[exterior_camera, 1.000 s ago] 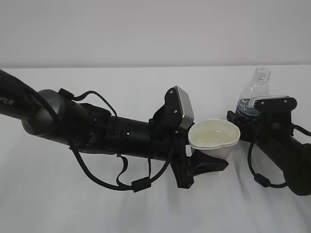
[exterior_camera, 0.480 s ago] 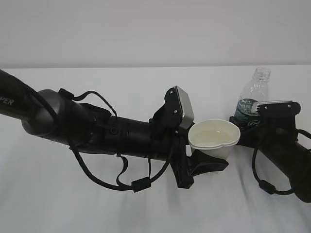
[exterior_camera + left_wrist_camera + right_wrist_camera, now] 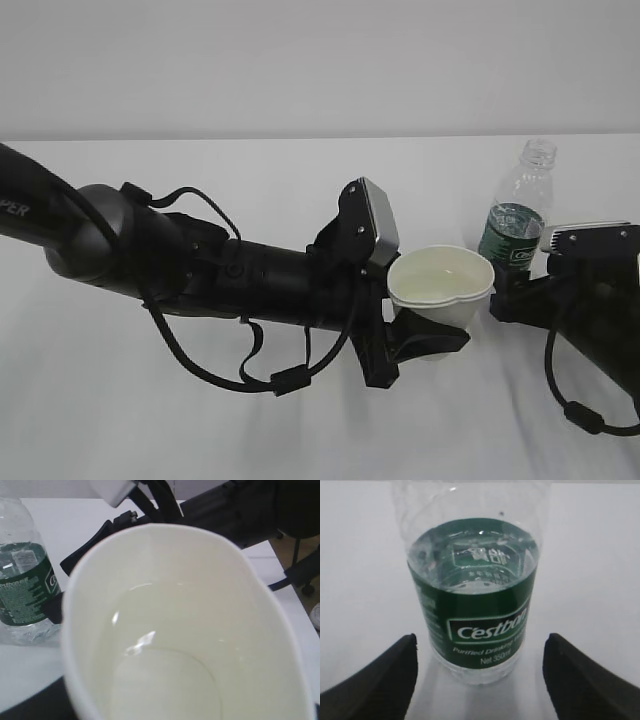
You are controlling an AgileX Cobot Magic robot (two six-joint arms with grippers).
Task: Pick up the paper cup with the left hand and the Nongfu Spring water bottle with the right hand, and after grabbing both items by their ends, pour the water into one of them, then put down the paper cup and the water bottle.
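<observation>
The left hand gripped the paper cup low on its thin wall, which looked easily crushed; water made it spill-prone. Farther back, toward the table's right edge, the bottle stood free; the right hand gaped open.

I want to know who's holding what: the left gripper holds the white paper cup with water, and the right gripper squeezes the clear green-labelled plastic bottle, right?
Not quite. The right gripper is open, its fingers apart from the clear green-labelled plastic bottle standing on the table, as the right wrist view shows. The left gripper does hold the white paper cup.
</observation>
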